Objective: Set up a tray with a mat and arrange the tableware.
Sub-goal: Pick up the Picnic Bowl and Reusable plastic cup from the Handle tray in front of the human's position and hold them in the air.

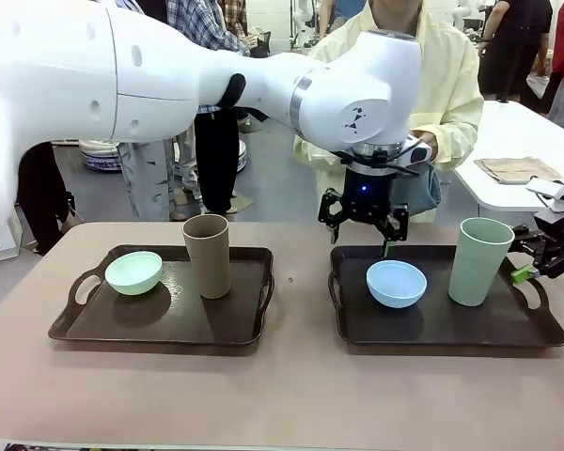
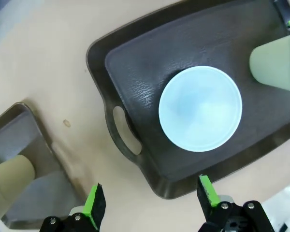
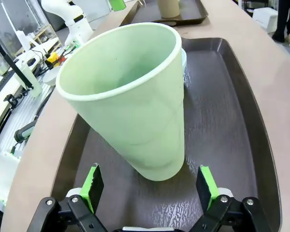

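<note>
**Two trays, two bowls, two tumblers, both grippers open**

Two dark trays lie on the table (image 1: 291, 395). The right tray (image 1: 545, 329) carries one light blue bowl (image 1: 396, 283) toward its left end and one pale green tumbler (image 1: 479, 261) toward its right end. The left tray (image 1: 75, 324), apart from it on the robot's left, carries one mint green bowl (image 1: 133, 272) and one brown tumbler (image 1: 207, 256). The left gripper (image 1: 363, 230) hangs above the right tray's far left rim, fingers spread wide, holding nothing. The right gripper (image 3: 150, 186) sits at the right tray's right end, spread wide and empty, with the pale green tumbler just before its fingers.
</note>
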`<action>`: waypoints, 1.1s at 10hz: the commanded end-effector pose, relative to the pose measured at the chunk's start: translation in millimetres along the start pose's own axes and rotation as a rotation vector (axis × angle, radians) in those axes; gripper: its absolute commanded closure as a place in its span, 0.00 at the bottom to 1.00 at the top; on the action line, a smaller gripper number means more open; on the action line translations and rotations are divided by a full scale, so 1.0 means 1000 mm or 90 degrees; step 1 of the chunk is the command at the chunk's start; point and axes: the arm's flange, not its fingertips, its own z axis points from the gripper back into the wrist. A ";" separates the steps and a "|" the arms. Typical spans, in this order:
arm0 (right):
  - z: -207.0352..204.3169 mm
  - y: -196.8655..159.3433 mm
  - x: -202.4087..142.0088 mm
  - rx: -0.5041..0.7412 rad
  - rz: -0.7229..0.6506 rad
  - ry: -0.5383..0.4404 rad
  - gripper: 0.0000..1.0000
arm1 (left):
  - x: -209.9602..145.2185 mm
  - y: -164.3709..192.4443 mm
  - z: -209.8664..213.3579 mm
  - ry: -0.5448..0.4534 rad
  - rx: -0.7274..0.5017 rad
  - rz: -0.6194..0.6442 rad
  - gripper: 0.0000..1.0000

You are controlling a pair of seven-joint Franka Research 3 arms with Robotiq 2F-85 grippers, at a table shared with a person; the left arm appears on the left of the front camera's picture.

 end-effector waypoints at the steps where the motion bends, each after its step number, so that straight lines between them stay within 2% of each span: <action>1: -0.006 -0.010 0.006 0.002 0.016 -0.024 0.00 | 0.009 -0.002 -0.007 0.000 -0.012 0.035 0.00; 5: -0.025 -0.008 0.005 -0.053 0.080 -0.048 0.00 | 0.021 -0.003 -0.029 0.025 -0.005 0.056 0.00; 11: -0.044 0.004 0.008 -0.049 0.130 -0.041 0.00 | 0.027 0.001 -0.036 0.037 -0.012 0.065 0.00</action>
